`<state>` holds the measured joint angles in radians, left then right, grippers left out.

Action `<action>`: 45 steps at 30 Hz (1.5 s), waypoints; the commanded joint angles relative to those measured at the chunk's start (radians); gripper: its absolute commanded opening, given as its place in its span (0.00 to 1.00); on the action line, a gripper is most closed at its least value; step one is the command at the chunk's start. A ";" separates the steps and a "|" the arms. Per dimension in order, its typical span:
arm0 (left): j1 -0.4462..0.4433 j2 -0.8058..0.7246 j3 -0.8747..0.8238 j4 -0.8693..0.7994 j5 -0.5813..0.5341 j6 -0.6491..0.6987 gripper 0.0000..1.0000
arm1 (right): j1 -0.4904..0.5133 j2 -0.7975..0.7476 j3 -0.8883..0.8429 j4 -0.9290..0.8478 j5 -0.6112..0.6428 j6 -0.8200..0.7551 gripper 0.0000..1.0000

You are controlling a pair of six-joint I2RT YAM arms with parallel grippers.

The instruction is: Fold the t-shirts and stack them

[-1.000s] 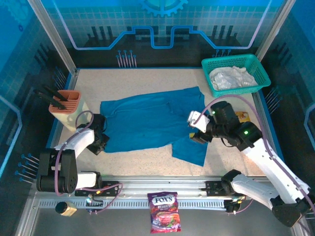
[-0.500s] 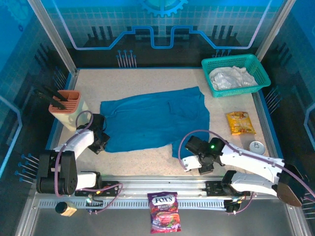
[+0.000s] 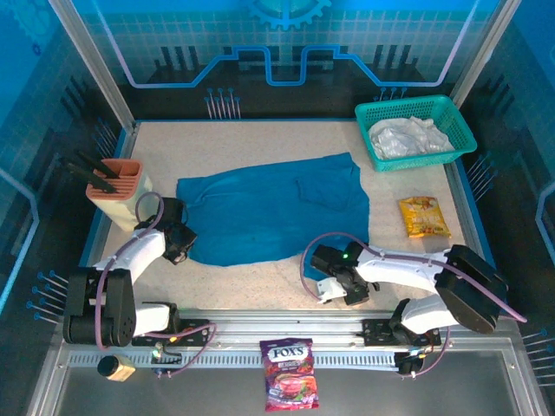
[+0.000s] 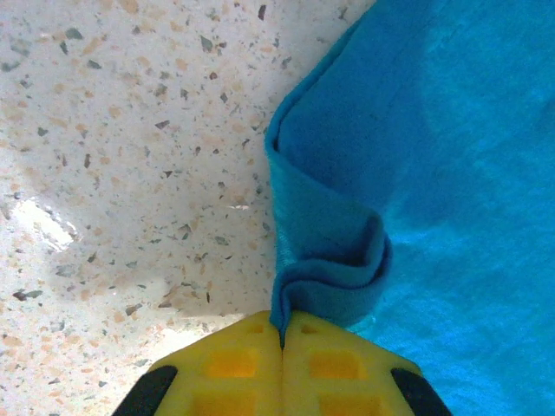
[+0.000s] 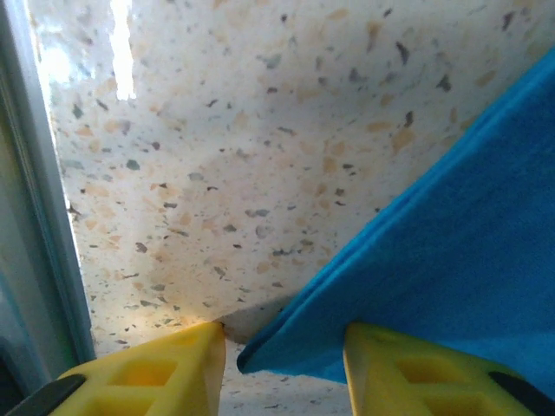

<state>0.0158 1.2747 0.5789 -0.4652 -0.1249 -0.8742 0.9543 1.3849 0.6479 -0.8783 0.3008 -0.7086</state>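
The wide teal-blue cloth t-shirt (image 3: 273,208) lies spread almost flat in the middle of the speckled beige table (image 3: 251,143). The left gripper (image 4: 282,331) is at the left edge of this shirt, near its front corner. Its two yellow fingers (image 4: 234,364) are pressed together, and a small fold of the blue cloth is pinched between them. The fold stands up from the table just ahead of the fingertips. In the left wrist view the rest of the shirt lies to the right of the fold.

The right gripper (image 5: 282,351) is low over the table at the near right part of the shirt, close to the grey metal rail (image 3: 286,322) at the front. Its fingers stand apart, and a pointed corner of the blue cloth reaches into the gap between them. One finger is just beside the cloth; the other is over bare table. The jaws are not closed on the cloth.

The crumpled white t-shirt (image 3: 403,137) lies inside the teal-green plastic mesh basket (image 3: 368,113) at the far right corner, well apart from the blue shirt. A small yellow snack bag (image 3: 422,217) lies to the right of the blue shirt and does not touch it. An orange holder with black tools (image 3: 117,186) stands at the left side of the table.
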 commanded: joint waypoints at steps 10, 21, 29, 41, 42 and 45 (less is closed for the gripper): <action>0.001 -0.131 0.040 -0.123 -0.032 0.047 0.00 | 0.007 -0.113 -0.003 0.004 0.088 -0.006 0.17; 0.001 -0.149 0.083 -0.204 -0.012 0.069 0.00 | -0.067 -0.230 0.044 0.104 0.186 -0.019 0.00; 0.003 -0.125 0.142 -0.255 -0.042 0.082 0.00 | -0.244 -0.192 0.154 0.323 0.276 -0.026 0.00; 0.007 -0.002 0.310 -0.283 -0.094 0.093 0.00 | -0.405 -0.030 0.293 0.617 0.261 -0.142 0.00; 0.007 0.013 0.327 -0.283 -0.097 0.093 0.00 | -0.420 -0.012 0.310 0.632 0.256 -0.155 0.00; 0.007 0.057 0.376 -0.285 -0.115 0.093 0.00 | -0.461 0.036 0.356 0.681 0.230 -0.186 0.00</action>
<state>0.0162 1.3003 0.9047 -0.7227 -0.1993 -0.8043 0.5304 1.3895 0.9527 -0.3027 0.5598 -0.8413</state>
